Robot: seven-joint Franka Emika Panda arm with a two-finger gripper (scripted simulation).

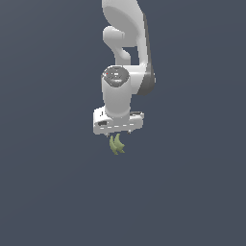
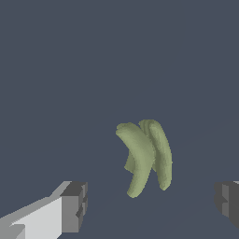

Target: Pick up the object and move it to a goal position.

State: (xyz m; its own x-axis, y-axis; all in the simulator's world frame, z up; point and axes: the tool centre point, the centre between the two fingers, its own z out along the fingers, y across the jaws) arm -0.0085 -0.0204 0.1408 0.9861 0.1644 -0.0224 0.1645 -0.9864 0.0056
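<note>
My jaws stand wide apart and hold nothing; my gripper (image 2: 149,203) has one grey pad (image 2: 74,205) at the lower left of the wrist view and the other at the lower right edge. The small matte olive-green bunch of curved, pointed banana-like pieces (image 2: 144,156) sits between them, touching neither. In the exterior view the bunch (image 1: 116,144) lies just below my white hand, centre frame, on the plain dark grey-blue ground (image 1: 48,192).

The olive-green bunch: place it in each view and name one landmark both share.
Exterior view: the olive-green bunch sits just below the white end effector, near picture centre.
Wrist view: the bunch lies ahead, between the two grey fingertips.
Shared landmark: the end effector.
</note>
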